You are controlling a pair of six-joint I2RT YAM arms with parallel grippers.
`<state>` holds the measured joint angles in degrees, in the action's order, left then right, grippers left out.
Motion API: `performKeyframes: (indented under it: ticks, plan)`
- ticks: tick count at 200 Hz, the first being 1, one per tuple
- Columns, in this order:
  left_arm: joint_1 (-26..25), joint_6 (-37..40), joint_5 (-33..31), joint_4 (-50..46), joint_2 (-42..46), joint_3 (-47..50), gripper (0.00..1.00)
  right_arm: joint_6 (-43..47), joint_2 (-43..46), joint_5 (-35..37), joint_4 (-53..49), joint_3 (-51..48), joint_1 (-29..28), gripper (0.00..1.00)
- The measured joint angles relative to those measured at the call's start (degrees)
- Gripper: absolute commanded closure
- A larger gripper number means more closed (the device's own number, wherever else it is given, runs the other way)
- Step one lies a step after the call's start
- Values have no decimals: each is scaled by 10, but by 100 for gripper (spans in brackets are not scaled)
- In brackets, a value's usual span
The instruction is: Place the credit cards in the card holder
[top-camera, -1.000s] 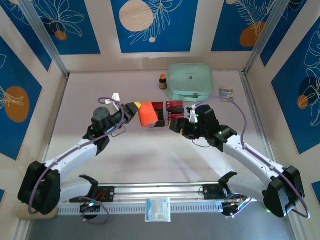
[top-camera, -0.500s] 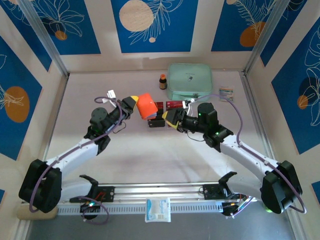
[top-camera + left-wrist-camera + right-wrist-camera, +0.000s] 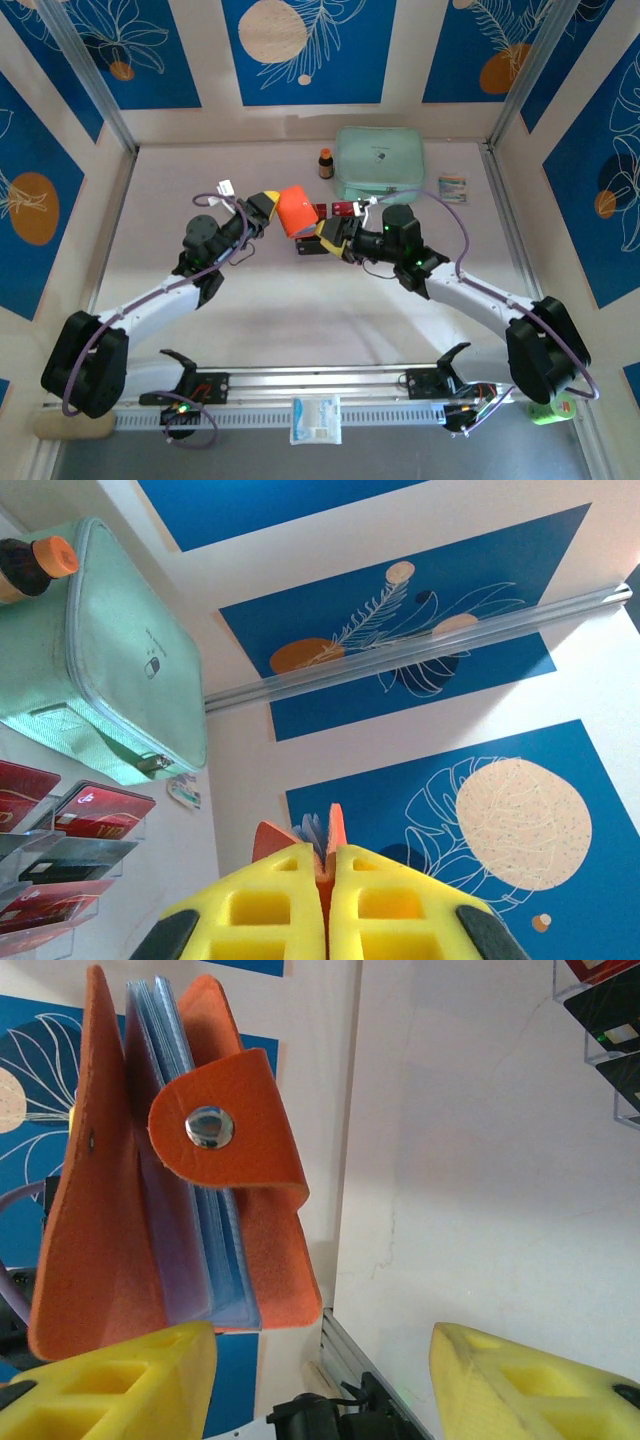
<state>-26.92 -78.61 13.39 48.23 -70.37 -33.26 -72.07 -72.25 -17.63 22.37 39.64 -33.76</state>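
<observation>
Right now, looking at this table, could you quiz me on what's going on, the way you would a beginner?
1. True or false: the left fingers are shut on the orange card holder.
2. Seen from overhead, what stands just left of the mint-green zip pouch? A) a small brown bottle with an orange cap B) a coffee mug C) a pair of scissors
3. In a few words: where are the red and black credit cards sitting?

Key: 1 true. 2 A. 3 In the slots of the clear plastic tray.
</observation>
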Motion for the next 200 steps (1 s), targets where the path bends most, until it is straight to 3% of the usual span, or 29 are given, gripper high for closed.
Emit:
performKeyframes:
  ticks: [200]
  plan:
    - [0,-4,0,9,0,4,100,-22,27,5,30,0,-2,47]
